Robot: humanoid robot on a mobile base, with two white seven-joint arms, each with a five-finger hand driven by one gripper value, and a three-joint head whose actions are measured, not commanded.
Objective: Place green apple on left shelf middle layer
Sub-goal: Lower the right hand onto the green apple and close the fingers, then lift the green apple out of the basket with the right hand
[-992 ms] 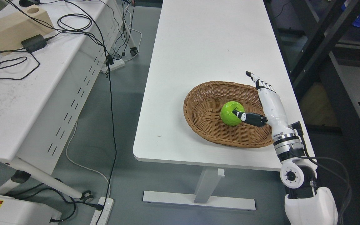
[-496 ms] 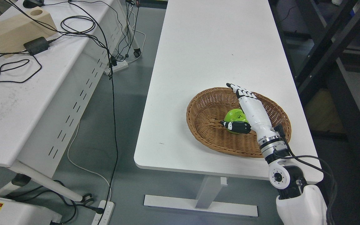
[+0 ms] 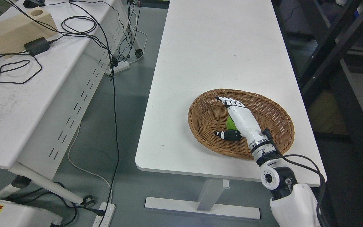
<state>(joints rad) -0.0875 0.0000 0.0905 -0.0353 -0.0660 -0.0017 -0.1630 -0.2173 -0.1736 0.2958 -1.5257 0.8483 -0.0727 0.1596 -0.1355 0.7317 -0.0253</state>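
1. Forearm and wrist of the right hand (image 3: 236, 118) rise from the lower right corner; since 1 second ago the hand has swung leftward from the basket's right rim to above its middle, and now covers most of the fruit.
2. Fingers (image 3: 228, 101) stretch out straight and loose, thumb (image 3: 227, 135) jutting left beside the fruit, so nothing is grasped yet (the closing step looks next).
3. Green apple (image 3: 230, 123) lies in the wicker basket (image 3: 276, 110), near its centre, only a glossy bright-green sliver showing beside the palm.
4. Basket sits near the front edge of the white table (image 3: 213, 47).
5. Shelving at the far right is dark; the left shelf is not in view, so placement is well off.
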